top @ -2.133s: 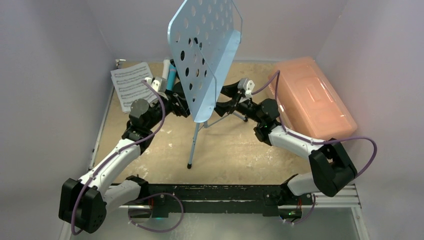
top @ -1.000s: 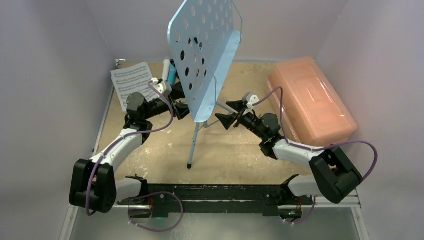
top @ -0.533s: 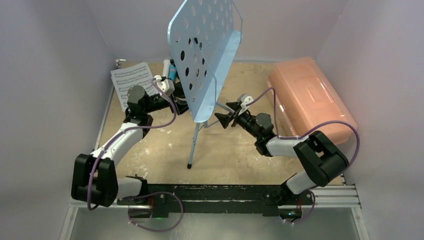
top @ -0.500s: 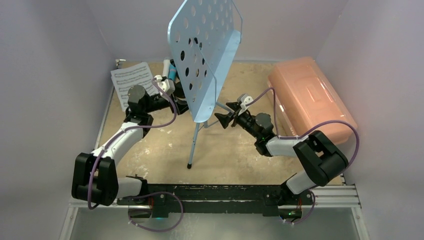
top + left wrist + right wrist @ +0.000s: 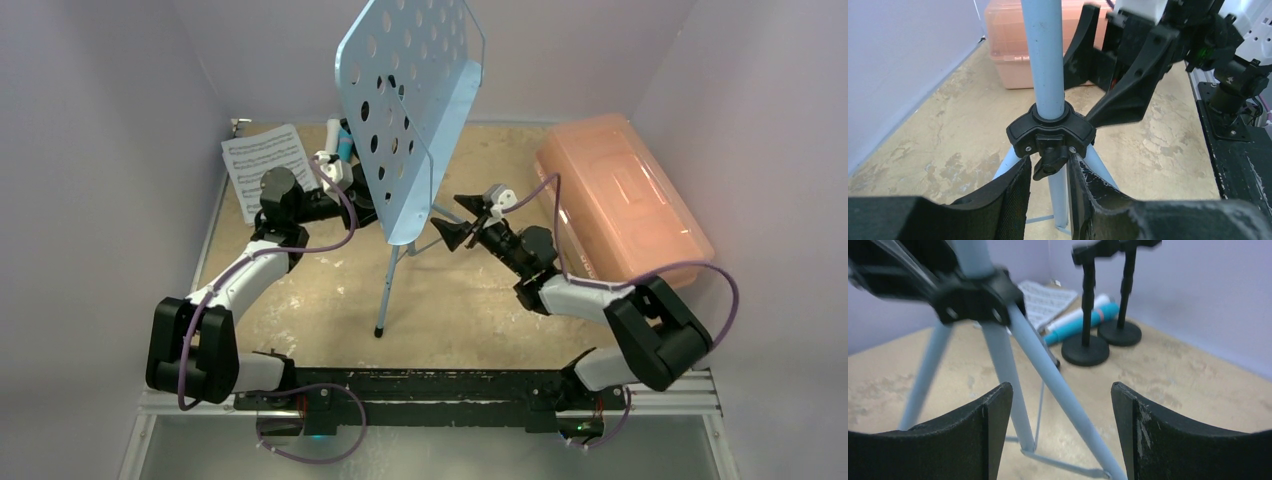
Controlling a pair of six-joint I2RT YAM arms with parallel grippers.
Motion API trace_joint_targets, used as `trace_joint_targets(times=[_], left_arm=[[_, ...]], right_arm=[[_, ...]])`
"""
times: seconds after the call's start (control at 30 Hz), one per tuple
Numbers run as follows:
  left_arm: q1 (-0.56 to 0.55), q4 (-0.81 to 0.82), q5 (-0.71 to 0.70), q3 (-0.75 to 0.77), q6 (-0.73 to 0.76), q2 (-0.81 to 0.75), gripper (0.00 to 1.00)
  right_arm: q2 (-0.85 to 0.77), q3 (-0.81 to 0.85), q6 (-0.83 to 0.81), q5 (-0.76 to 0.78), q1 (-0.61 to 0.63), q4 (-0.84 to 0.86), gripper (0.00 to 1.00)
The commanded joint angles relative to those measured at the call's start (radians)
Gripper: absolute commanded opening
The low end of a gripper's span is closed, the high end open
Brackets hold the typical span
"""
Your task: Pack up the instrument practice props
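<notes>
Lately the right gripper (image 5: 1060,388) is backing away from the music rack (image 5: 410,110). Two seconds ago it was sitting tight against the pole at 3 o'clock, and now it is hanging just off it. Its jaws are spreading wide, and one tripod leg (image 5: 1044,365) is passing between the fingers untouched. The left gripper (image 5: 1049,167) is staying at 9 o'clock of the pole while its arm is drawing the elbow in. Its jaws are sitting narrow and appear to be pinching the locking lever (image 5: 1050,161) under the black collar (image 5: 1050,131). The rack is standing upright mid-table (image 5: 470,300) with its legs splayed exactly as before, so the folding is only being prepared and nothing is being packed yet. The pink box (image 5: 620,190) is lying shut at 2 o'clock. The two mic holders (image 5: 1085,351) are standing at 11 o'clock, with the blue microphone (image 5: 1075,326) and white microphone (image 5: 1088,304) lying just beside them. The sheet-music page (image 5: 262,165) is lying at 10 o'clock. Its printed staves are showing, but the notes are too small to read, and no brand or label is showing legibly anywhere.
</notes>
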Motion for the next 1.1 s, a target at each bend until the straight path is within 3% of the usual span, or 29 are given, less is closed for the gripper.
trace_joint_targets(times=[0.0, 0.2, 0.73, 0.83, 1.07], left_arm=[[-0.005, 0.026, 0.007, 0.040, 0.016, 0.006, 0.30], [-0.011, 0.032, -0.011, 0.028, 0.010, 0.003, 0.26], [-0.028, 0.026, -0.046, 0.008, 0.007, -0.023, 0.07], [-0.040, 0.028, -0.060, 0.003, -0.012, -0.025, 0.02], [-0.068, 0.044, -0.184, -0.018, -0.202, -0.052, 0.00]], right_arm=[[-0.148, 0.051, -0.002, -0.076, -0.002, 0.003, 0.75], [-0.213, 0.176, 0.035, -0.175, 0.004, -0.117, 0.76], [0.017, 0.425, 0.049, -0.192, 0.071, -0.084, 0.74], [0.039, 0.442, 0.049, -0.189, 0.074, -0.075, 0.65], [0.053, 0.448, 0.024, -0.194, 0.074, -0.095, 0.23]])
